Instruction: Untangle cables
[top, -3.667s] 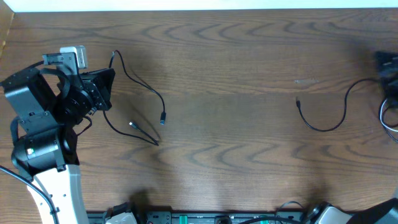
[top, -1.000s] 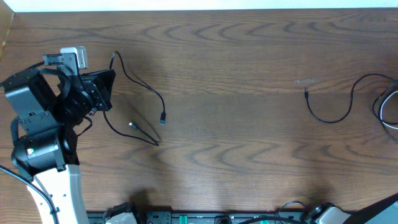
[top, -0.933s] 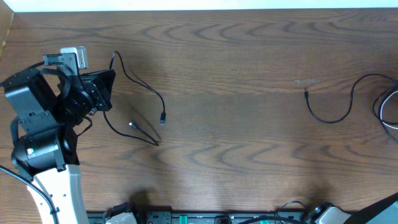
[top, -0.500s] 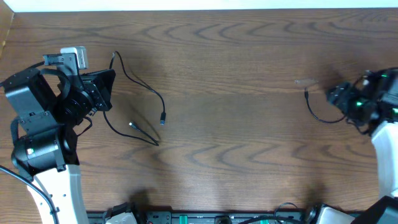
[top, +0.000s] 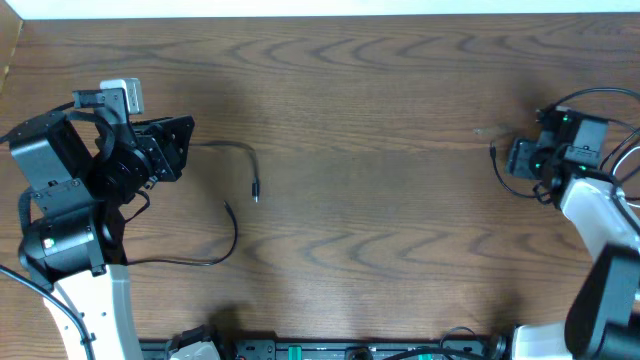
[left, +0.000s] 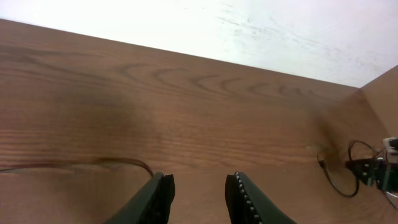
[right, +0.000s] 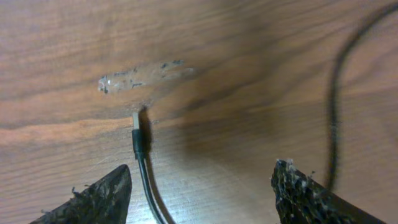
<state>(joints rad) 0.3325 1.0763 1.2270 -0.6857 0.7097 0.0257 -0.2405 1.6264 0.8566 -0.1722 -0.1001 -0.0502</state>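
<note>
On the left, one thin black cable (top: 244, 153) runs from my left gripper (top: 187, 150) to a plug near the table's middle. A second black strand (top: 232, 240) curves below it toward the arm's base. The left gripper (left: 200, 186) is open with nothing between its fingers, and a blurred cable (left: 93, 165) lies on the wood just left of them. On the right, my right gripper (top: 513, 158) hovers over another black cable (top: 510, 183). The right gripper (right: 202, 186) is open wide. That cable's plug end (right: 137, 144) lies on the table between the fingers, close to the left finger (right: 99, 196).
A further black cable (right: 334, 93) (top: 590, 93) runs past the right finger, looping behind the right arm. A pale scuff (right: 146, 74) marks the wood just beyond the plug. The back wall (left: 249, 31) edges the table.
My left gripper has opened and the left cable has sprung out into a looser shape. My right arm has come in from the right edge and now hangs over the right cable's plug end.
</note>
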